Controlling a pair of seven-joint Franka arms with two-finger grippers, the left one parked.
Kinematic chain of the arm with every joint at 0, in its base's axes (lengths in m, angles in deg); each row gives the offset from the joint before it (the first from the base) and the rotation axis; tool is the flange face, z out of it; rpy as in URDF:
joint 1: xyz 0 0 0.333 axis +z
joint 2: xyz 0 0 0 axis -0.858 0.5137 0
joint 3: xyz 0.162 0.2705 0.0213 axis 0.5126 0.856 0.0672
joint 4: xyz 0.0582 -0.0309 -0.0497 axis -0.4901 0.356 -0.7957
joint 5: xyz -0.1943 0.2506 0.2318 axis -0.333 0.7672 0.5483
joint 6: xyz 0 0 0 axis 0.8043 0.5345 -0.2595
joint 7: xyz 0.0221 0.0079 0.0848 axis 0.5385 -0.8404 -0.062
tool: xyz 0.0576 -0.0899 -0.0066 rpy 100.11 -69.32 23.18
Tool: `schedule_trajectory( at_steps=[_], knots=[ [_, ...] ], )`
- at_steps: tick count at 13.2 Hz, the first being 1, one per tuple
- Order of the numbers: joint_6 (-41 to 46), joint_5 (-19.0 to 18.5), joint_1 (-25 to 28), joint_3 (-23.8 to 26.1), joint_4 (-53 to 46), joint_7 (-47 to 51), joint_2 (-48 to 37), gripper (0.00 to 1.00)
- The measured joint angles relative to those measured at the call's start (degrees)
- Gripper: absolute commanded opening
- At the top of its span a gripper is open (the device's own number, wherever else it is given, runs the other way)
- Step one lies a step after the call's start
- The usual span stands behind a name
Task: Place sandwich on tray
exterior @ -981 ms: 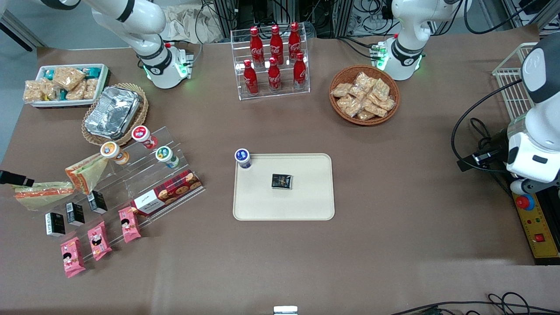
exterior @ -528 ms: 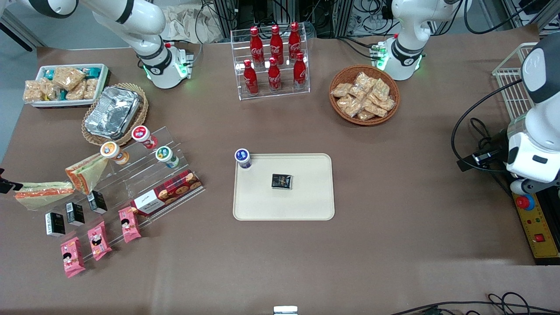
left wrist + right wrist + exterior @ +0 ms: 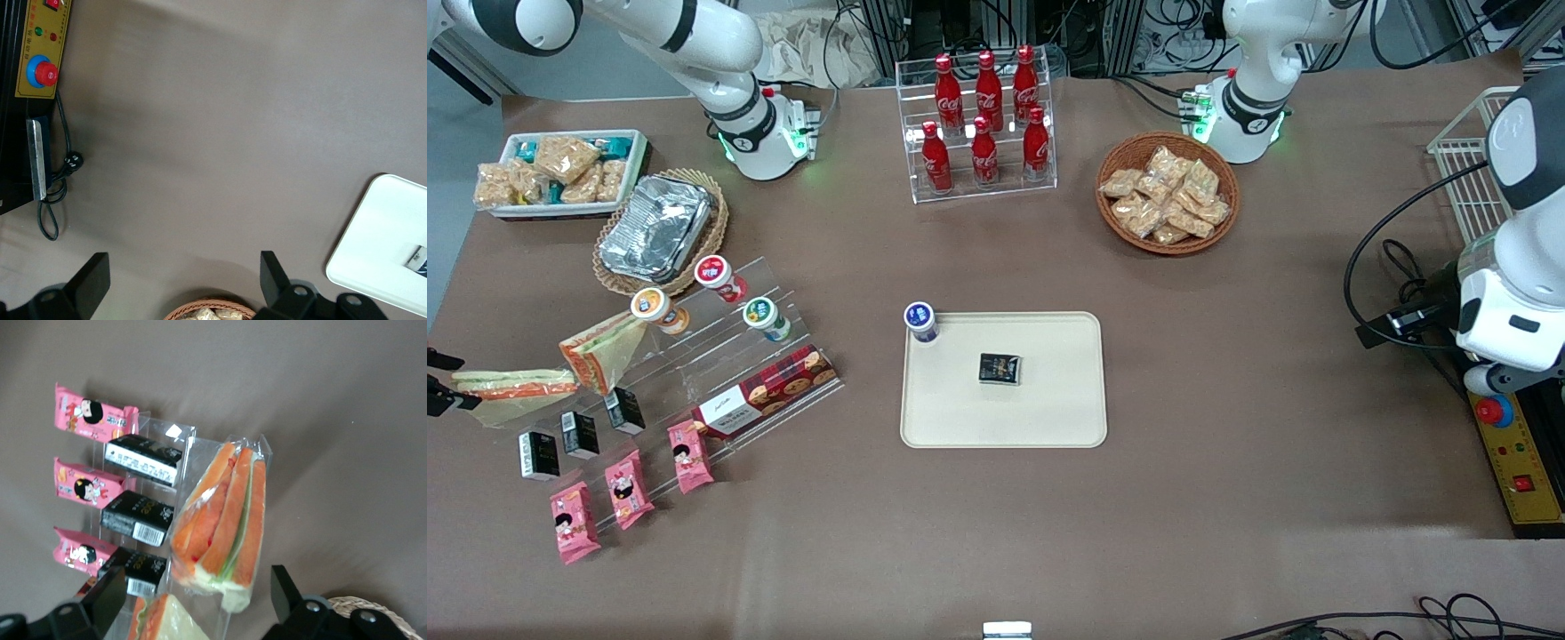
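Note:
The sandwich (image 3: pixel 511 385), a clear-wrapped wedge with orange and green layers, lies at the working arm's end, on the clear acrylic step shelf. In the right wrist view the sandwich (image 3: pixel 223 520) lies below my gripper (image 3: pixel 193 579), whose fingers (image 3: pixel 107 593) stand wide apart and hold nothing. In the front view only the gripper's black tips (image 3: pixel 443 382) show at the frame edge, at the sandwich's outer end. The cream tray (image 3: pixel 1049 418) lies mid-table, well apart; its corner shows in the left wrist view (image 3: pixel 380 227).
A second wrapped sandwich (image 3: pixel 600 348) leans on the acrylic shelf (image 3: pixel 720 356) among small cups, black packs, pink packs and a biscuit box. A blue-lidded cup (image 3: pixel 919 322) and a black pack (image 3: pixel 999 368) are on the tray. A foil container (image 3: pixel 656 228), cola rack (image 3: pixel 983 124) and snack basket (image 3: pixel 1167 191) stand farther away.
The gripper's black tip has drawn outward to the frame edge, and two tips now show apart where one showed. The sandwich has not moved.

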Motion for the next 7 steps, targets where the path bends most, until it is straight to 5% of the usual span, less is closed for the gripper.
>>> schedule_trajectory(
  at_steps=[7],
  knots=[
    [-1.2, 0.5, -0.6, 0.0, 0.1, 2.5, 2.6, 0.90]
  ],
)
